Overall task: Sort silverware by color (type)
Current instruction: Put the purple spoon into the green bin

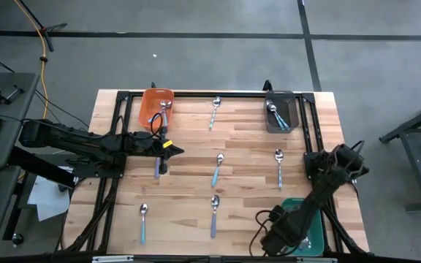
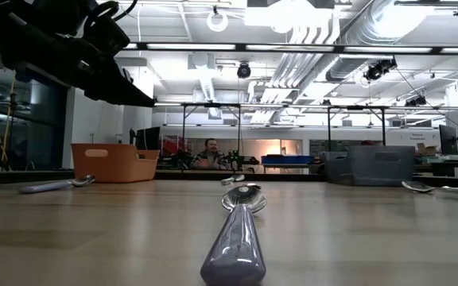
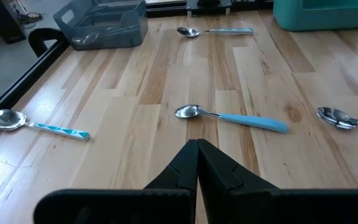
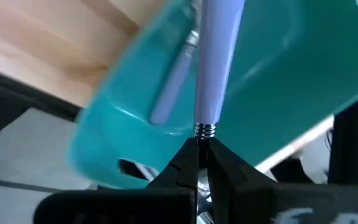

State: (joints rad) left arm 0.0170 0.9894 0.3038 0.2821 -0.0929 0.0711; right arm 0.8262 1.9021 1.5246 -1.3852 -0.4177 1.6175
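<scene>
Purple-handled spoon (image 4: 219, 56) is pinched by the closed right gripper (image 4: 199, 155) above the green bin (image 4: 291, 81); release should be delayed until it is, seemingly, well inside. The left gripper (image 3: 196, 163) waits closed, empty, over mid-table.

I could read no text, label, brand, number or sign in any of my views. The signs hanging in the room beyond the table were too small for me to make out.
</scene>
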